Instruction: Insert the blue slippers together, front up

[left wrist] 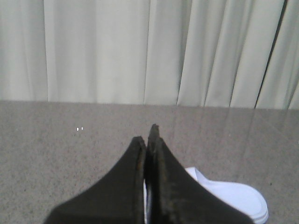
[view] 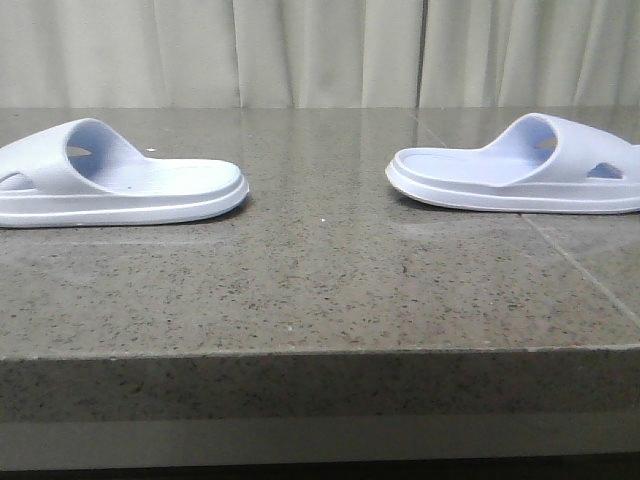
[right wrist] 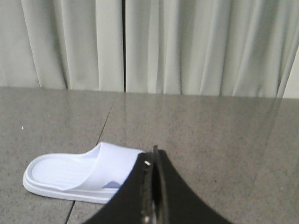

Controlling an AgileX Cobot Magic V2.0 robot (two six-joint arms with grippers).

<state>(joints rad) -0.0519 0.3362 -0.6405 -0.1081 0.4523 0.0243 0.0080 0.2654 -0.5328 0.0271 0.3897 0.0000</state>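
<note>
Blue slippers lying flat on the bench [view: 320, 300], well apart: one far left [view: 110, 175], one far right [view: 525, 165], heels facing inward. Left pincer [left wrist: 149, 140] and right pincer [right wrist: 153, 158] both hovering clenched, gripping nothing

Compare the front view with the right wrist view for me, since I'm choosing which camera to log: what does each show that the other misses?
Only the front view shows both slippers: the left slipper and the table's front edge. Only the right wrist view shows the right gripper, its fingers pressed together, holding nothing. Both show the right slipper lying sole-down on the speckled tabletop, with pale curtains behind.
</note>
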